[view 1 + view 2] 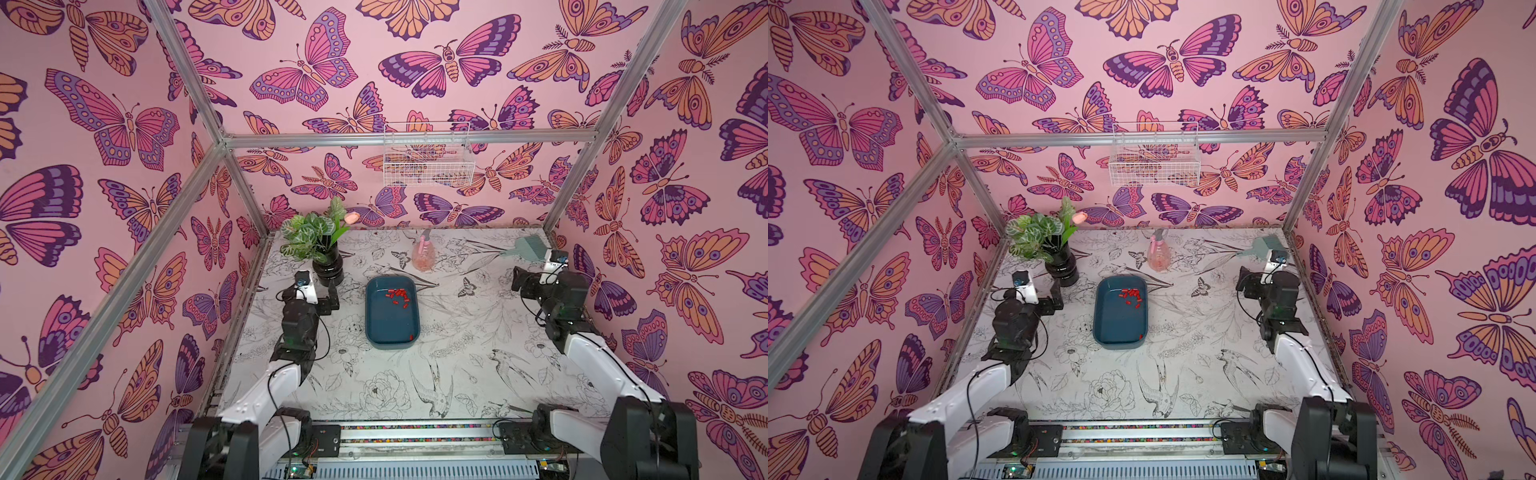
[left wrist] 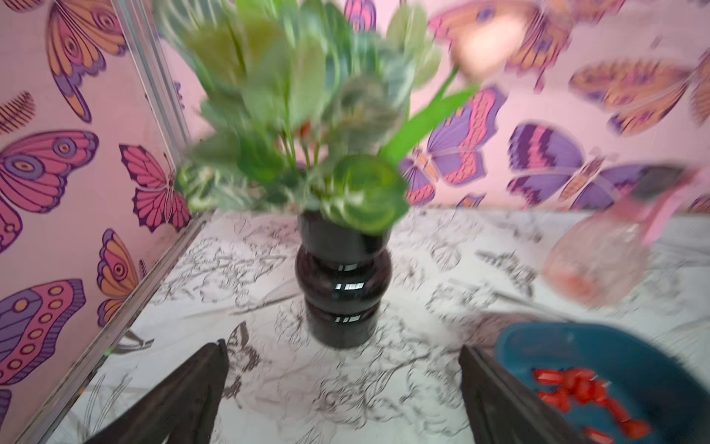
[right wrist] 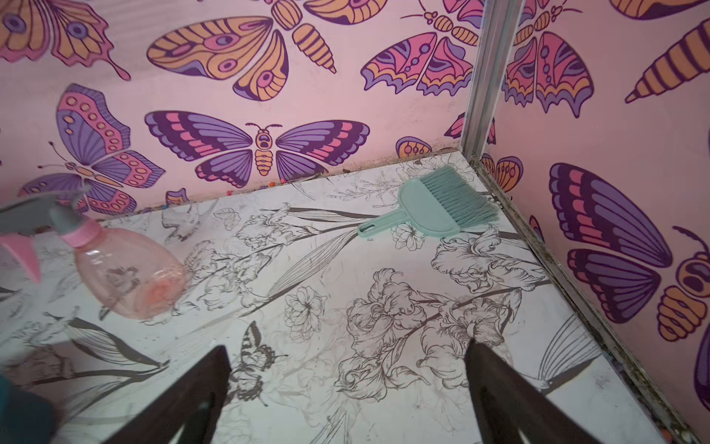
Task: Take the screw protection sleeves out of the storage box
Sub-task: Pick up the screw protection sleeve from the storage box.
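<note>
Left wrist view: likely approach step; my left fingers (image 2: pixel 184 399) wide, empty. Tiny red-orange plastic sleeves (image 2: pixel 572 384) in shallow teal tray (image 2: pixel 538 342) lie outside them; centre next.

Table (image 1: pixel 457 374) with a white top printed in grey line drawings of flowers, birds and butterflies. Four things stand or lie directly on it, all well apart. The storage box (image 1: pixel 386 324), a shallow dark teal tray with rounded corners, sits near the middle, its long side running front to back. A glossy black vase (image 1: pixel 328 268) stands upright near the far left corner. A pink spray bottle (image 1: pixel 424 257) stands beyond the box, near the far edge. A pale teal brush (image 1: pixel 530 246) lies flat in the far right corner, bristles toward the corner.
</note>
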Tool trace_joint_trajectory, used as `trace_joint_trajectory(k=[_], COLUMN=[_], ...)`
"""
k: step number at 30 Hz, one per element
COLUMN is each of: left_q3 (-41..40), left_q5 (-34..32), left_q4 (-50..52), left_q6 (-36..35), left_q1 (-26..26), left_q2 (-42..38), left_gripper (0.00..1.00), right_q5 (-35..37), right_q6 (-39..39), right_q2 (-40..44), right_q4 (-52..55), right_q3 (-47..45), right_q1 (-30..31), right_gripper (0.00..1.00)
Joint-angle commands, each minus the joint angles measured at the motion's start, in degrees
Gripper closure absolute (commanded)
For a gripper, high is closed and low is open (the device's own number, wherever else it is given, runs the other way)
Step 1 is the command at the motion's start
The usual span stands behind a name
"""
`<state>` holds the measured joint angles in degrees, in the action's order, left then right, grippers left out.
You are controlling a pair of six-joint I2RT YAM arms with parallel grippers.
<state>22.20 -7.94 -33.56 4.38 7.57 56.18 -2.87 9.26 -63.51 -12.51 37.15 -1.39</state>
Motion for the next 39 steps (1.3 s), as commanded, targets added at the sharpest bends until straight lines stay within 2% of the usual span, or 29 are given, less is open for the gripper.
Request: trace_joint_trajectory(k=[1, 3, 6, 9, 12, 13, 16, 19, 25, 31, 39], left_q3=[2.7, 4.8, 6.5, 9.8, 10.6, 10.5, 10.9, 11.6, 13.5, 11.5, 12.2], left_q5=[5.2, 10.0, 15.4, 20.5, 25.9, 27.0, 28.0, 26.9, 23.6, 21.5, 20.8], left_q4=[15.1, 21.5, 25.8, 31.9, 33.1, 33.2, 35.0, 37.8, 43.9, 44.7, 44.8], left_q6=[12.3, 17.0, 19.1, 20.5, 23.3, 24.1, 25.1, 25.0, 24.1, 26.5, 26.9], left_q1=[0.1, 0.1, 0.2, 0.2, 0.4, 0.7, 2.4, 4.3, 7.0, 7.9, 8.5], left_q2=[-6.1, -8.3, -9.0, -6.0, -3.2, -2.6, -0.8, 0.6, 4.6, 7.6, 9.0], left_gripper=[0.01, 0.01, 0.01, 0.0, 0.0, 0.03, 0.13, 0.15, 0.24, 0.25, 0.28], right_q5=[1.7, 3.2, -5.2, -16.1, -22.7, -22.2, -13.7, -7.5, -0.8, 2.9, 2.0], right_q6=[8.5, 11.7, 11.9, 13.2, 13.6, 13.1, 9.5, 8.4, 6.8, 3.5, 1.9], right_q2=[3.9, 6.3, 7.5, 4.5, -2.3, -4.2, -9.9, -15.3, -29.2, -44.0, -57.0], right_q4=[21.0, 25.5, 25.4, 25.4, 28.8, 30.9, 37.9, 41.6, 46.1, 53.6, 56.9], right_q3=[3.8, 5.2, 5.3, 7.3, 12.4, 14.4, 22.1, 28.1, 40.9, 56.9, 69.7], right_q1=[0.4, 0.3, 0.3, 0.4, 2.9, 4.8, 15.3, 24.6, 36.5, 43.0, 44.9], right_gripper=[0.01, 0.01, 0.01, 0.16, 0.32, 0.34, 0.35, 0.36, 0.41, 0.48, 0.54])
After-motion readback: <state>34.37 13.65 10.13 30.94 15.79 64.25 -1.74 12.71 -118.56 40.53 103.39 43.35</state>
